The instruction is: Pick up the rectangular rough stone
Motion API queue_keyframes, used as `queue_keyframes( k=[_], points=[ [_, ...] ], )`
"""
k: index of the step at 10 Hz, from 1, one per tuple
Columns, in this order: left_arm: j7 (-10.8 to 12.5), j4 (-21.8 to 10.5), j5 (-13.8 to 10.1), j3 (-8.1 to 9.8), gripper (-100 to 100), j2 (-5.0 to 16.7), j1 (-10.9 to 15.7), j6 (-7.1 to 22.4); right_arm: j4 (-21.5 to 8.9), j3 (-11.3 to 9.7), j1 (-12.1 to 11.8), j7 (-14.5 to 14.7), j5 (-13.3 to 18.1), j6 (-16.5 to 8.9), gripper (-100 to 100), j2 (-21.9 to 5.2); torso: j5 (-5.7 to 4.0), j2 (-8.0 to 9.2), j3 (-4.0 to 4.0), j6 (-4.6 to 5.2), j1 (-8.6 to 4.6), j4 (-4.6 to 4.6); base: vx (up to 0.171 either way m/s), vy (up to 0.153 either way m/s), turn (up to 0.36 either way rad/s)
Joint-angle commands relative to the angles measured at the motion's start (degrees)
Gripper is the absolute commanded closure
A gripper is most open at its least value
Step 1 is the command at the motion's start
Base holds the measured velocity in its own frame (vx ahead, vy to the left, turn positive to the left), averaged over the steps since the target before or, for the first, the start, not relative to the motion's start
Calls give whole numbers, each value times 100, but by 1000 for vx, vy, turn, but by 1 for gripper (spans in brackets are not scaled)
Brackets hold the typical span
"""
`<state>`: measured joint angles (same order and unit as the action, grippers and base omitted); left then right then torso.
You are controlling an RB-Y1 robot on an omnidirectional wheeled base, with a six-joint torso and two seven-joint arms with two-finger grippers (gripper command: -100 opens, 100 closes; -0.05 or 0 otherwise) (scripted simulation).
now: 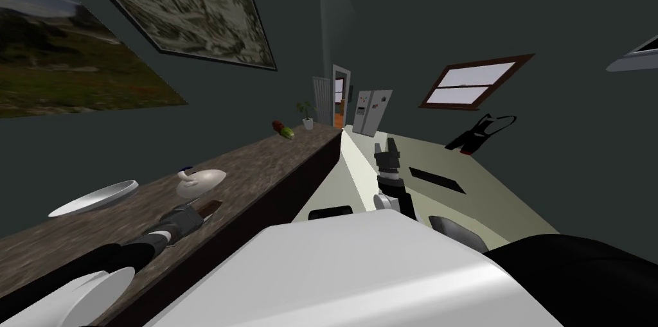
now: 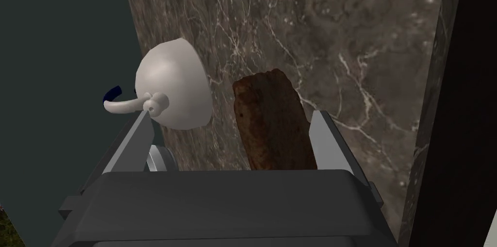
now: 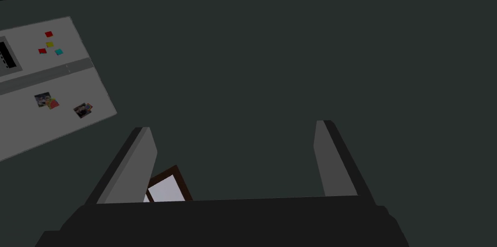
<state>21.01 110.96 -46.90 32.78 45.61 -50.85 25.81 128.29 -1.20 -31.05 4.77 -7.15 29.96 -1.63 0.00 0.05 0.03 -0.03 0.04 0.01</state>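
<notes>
A rough brown oblong stone lies on the dark marbled counter. My left gripper is open and reaches around the stone. The stone sits between the fingers, close to one finger and well apart from the other. In the head view the same gripper rests low over the counter with the stone at its tip. My right gripper is raised over the floor in front of me, and its fingers stand open with nothing between them.
A white teapot-like vessel stands right at the tip of the far finger, toward the wall. A white plate lies further left on the counter. Red and green items and a small plant sit at its far end. The counter's front edge runs beside the stone.
</notes>
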Motion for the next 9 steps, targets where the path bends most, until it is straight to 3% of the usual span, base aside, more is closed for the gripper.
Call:
queue_keyframes(
  k=[1, 4, 6, 7, 9],
  points=[
    [59, -157, -210, 162, -100, 60, -93, 286, 0, 0, 0, 0, 0, 0, 0, 0, 0, 0, 0, 0, 0, 0, 15, 8, -66],
    [100, -336, -405, 286, -100, 140, -151, 542, 0, 0, 0, 0, 0, 0, 0, 0, 0, 0, 0, 1, 2, 0, 14, 11, -48],
    [174, -669, -720, 505, -100, 286, -256, 946, 0, 0, 0, 0, 0, 0, 0, 0, 0, 0, 0, 1, 2, 0, 21, 18, -85],
    [174, -669, -765, 505, -100, 286, -256, 961, 0, 0, 0, 0, 0, 0, 0, 0, 1, -3, -1, 1, 6, -1, 16, 22, -30],
    [238, -961, -1074, 675, -100, 420, -347, 1326, 0, 0, 0, 0, 0, 0, 0, 0, 1, 0, 0, 0, 5, 0, 20, 18, -67]
  ],
)
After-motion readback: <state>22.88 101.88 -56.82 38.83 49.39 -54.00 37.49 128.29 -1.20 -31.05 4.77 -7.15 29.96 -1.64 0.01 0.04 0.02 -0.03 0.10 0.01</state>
